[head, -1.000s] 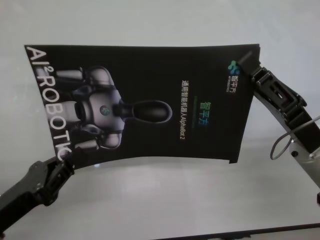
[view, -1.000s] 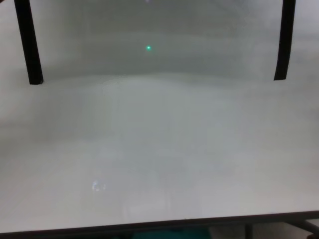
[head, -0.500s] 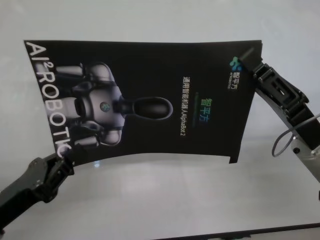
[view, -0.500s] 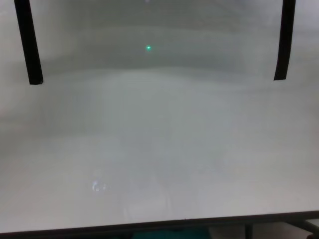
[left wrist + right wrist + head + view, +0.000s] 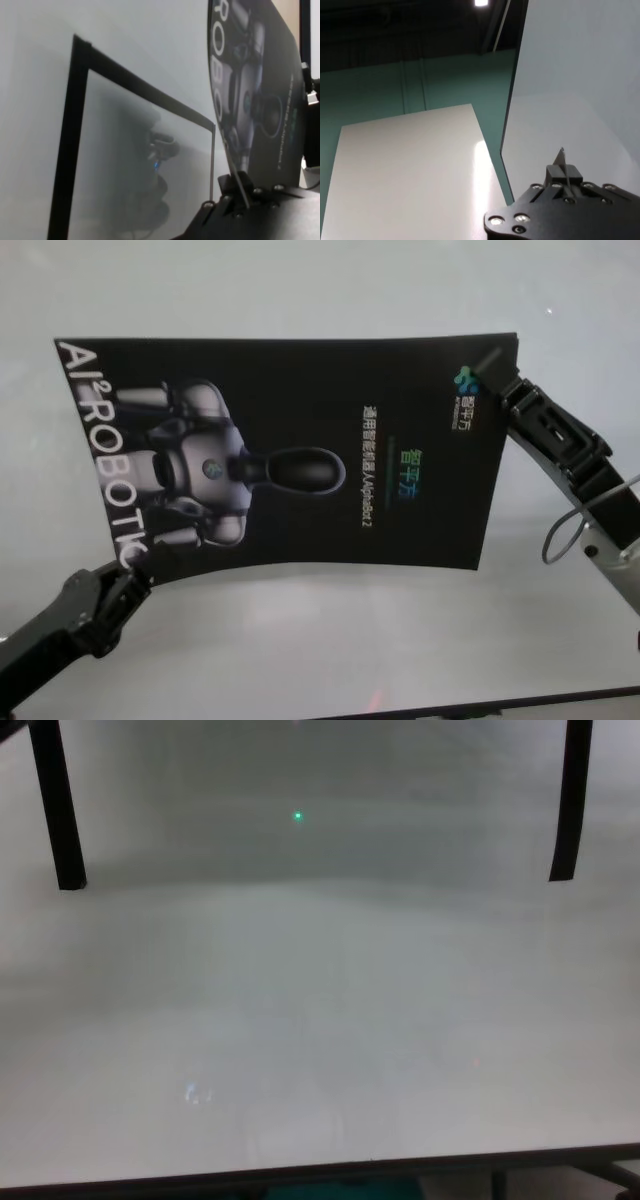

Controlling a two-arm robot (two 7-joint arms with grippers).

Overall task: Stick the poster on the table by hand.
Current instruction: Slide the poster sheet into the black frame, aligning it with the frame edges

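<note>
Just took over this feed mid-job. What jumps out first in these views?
The big black poster with the grey robot print, held up over the pale table and sagging between two grips. The left gripper pinches its near-left corner, and the right gripper clamps the far-right corner. In the chest view, two black tape strips hang down on either side.
</note>
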